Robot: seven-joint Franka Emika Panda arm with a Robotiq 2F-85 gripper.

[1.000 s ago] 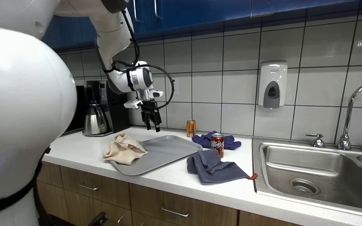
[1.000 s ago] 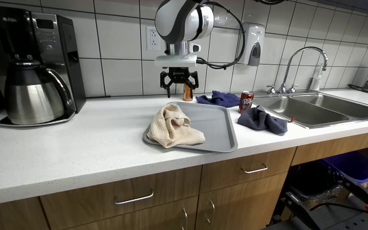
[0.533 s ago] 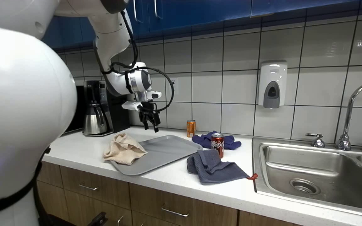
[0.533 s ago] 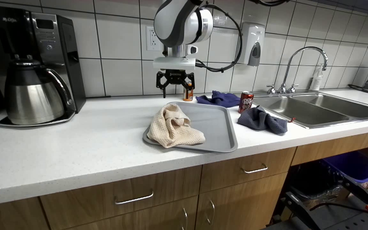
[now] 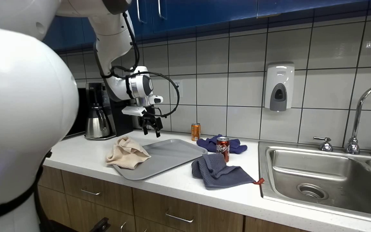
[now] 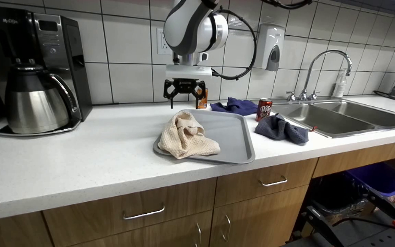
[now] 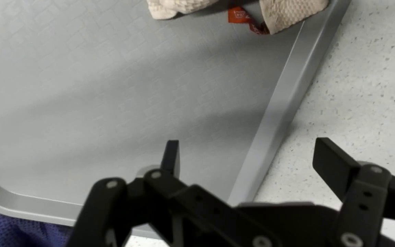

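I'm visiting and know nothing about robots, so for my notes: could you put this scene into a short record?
Tray: gray, lying on the counter
Gripper: open, empty, in the air near the tray's edge
Beige cloth: crumpled on the tray
Purple-blue cloth: bunched near the wall
Slate cloth: near the sink
Orange can: upright, by the wall
Dr Pepper can: upright, between the purple-blue and slate cloths

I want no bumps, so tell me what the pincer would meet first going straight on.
Probably the tray, near its rim: in the wrist view the open, downward pincer appears to straddle it, partly over the counter. Depth is unclear.
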